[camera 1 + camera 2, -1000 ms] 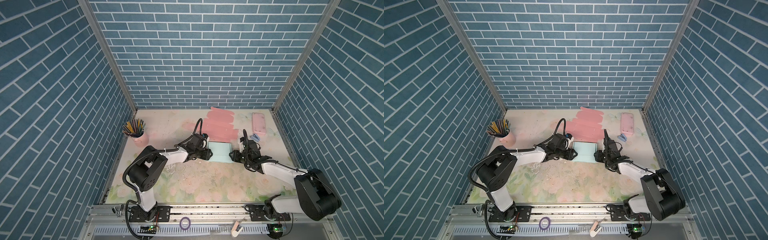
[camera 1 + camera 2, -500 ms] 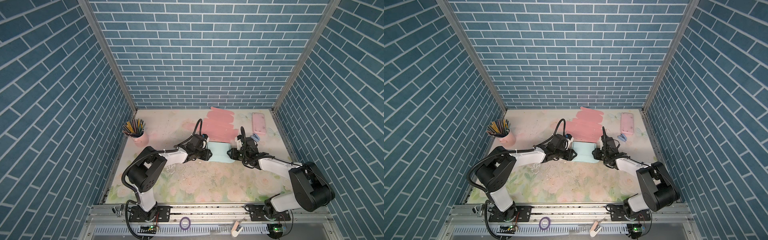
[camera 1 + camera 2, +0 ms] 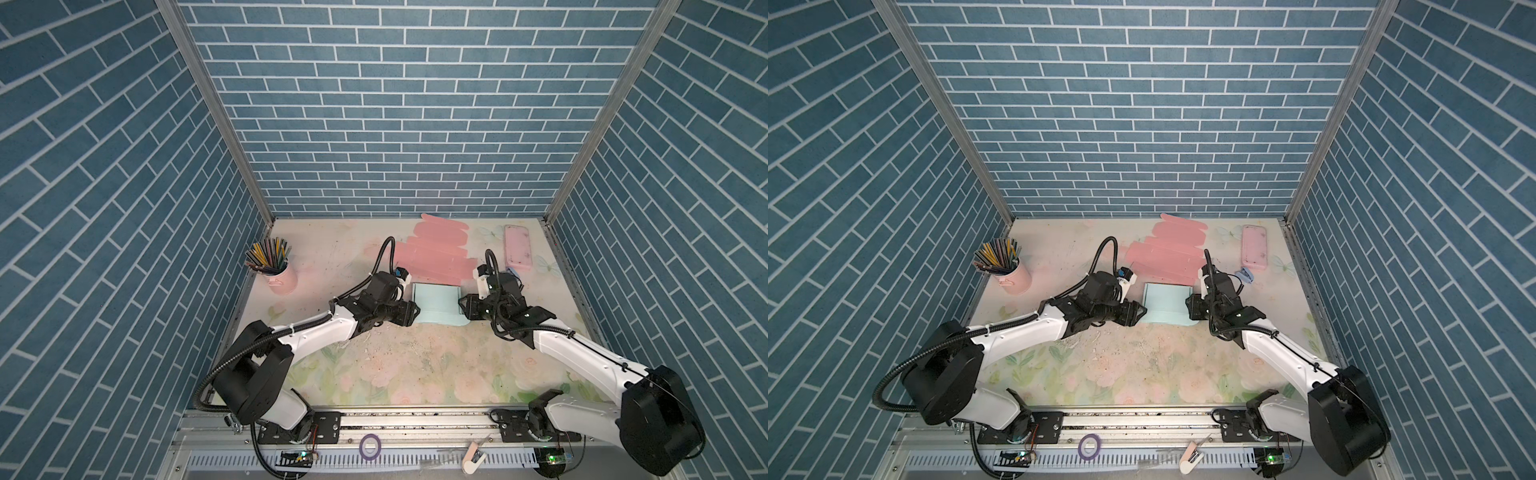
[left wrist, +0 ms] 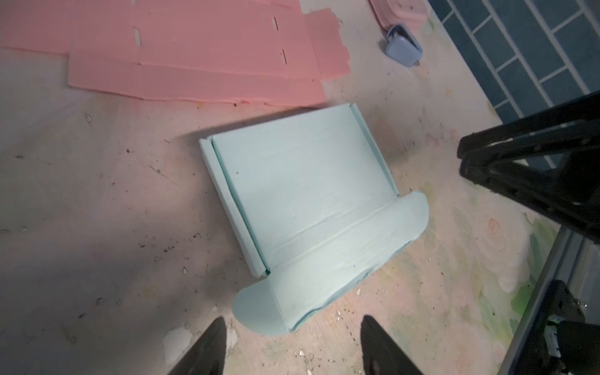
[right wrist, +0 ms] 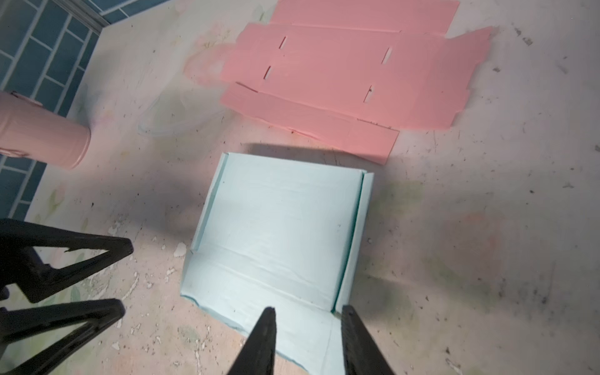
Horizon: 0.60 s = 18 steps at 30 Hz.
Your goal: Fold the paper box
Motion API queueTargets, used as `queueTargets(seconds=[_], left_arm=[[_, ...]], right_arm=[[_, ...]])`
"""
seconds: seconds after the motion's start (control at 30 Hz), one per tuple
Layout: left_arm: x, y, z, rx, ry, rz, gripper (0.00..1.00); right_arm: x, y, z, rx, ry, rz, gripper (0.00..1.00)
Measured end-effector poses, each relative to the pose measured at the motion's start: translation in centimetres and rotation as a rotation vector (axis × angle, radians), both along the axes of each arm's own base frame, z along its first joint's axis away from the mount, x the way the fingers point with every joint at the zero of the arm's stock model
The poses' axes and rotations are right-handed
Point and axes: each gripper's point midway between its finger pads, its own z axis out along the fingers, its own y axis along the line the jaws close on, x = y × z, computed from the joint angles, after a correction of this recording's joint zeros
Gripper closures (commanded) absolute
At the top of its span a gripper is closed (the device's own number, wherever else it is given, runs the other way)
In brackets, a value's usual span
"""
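The light blue paper box (image 3: pixel 436 305) (image 3: pixel 1165 305) lies on the table, part folded. Its two side walls stand up and a front flap with rounded ears lies flat (image 4: pixel 302 201) (image 5: pixel 279 227). My left gripper (image 3: pixel 413 313) (image 3: pixel 1140 313) (image 4: pixel 292 321) is open just off the flap's near left ear, with only bare table between its fingers. My right gripper (image 3: pixel 463 307) (image 3: pixel 1192 309) (image 5: pixel 306 310) is open at the box's right near corner. One finger is over the flap, the other outside the side wall's end, with no grip visible.
A flat pink cardboard blank (image 3: pixel 434 257) lies just behind the box. A pink cup of pencils (image 3: pixel 274 270) stands at the left, and a pink case (image 3: pixel 517 247) and a small blue object (image 3: pixel 1246 275) at the back right. A tape roll (image 3: pixel 369 445) sits on the front rail.
My left gripper's jaws have spread wider. The right arm has lifted its gripper a little. The box has stayed in place.
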Motion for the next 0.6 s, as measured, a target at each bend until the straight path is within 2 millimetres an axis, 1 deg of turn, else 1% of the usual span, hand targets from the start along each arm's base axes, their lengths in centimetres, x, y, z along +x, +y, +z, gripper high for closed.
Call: queueTargets(seconds=[0.17, 0.27, 0.43, 0.6], left_arm=[[-0.9, -0.8, -2.2, 0.018, 0.052, -0.02, 0.32], [-1.1, -1.4, -3.0, 0.008, 0.073, -0.029, 0.31], [-1.2, -1.9, -3.3, -0.002, 0.081, -0.032, 0.25], [-1.0, -2.2, -3.7, -0.007, 0.082, -0.033, 0.24]], right_arm=[[-1.6, 0.5, -1.4, -0.048, 0.035, 0.028, 0.61], [-2.0, 0.4, -2.3, -0.069, 0.058, 0.024, 0.57], [-2.5, -0.2, -3.9, -0.104, 0.091, 0.009, 0.49], [-2.7, -0.3, -5.0, -0.118, 0.116, 0.002, 0.46]])
